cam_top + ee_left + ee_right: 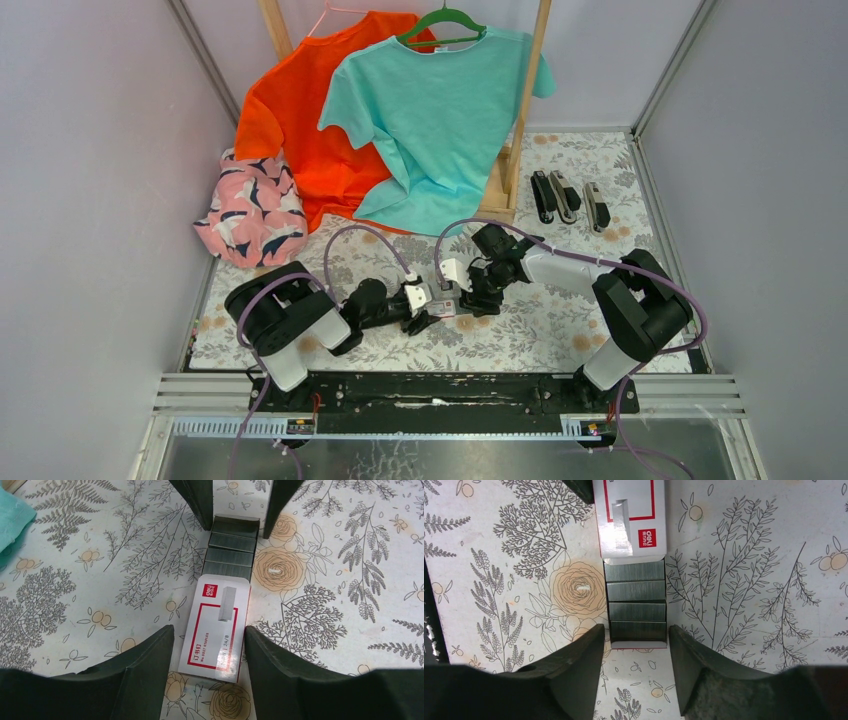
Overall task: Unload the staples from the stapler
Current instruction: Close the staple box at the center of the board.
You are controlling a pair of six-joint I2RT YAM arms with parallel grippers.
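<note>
Staple box (629, 515), white and red: centre, a little toward the front, on floral tablecloth (744, 580). Staples (636, 602): four grey blocks in tray (638, 644) slid out to the right of the box. Right gripper (635, 632): fingers flank the tray's end farthest from the box.

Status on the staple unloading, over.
Left pincer open, straddling white-and-red cardboard staple box sleeve. Right pincer open, straddling its slid-out tray of grey metal staple blocks. Three black staplers far right, untouched. Nothing in the way.
</note>
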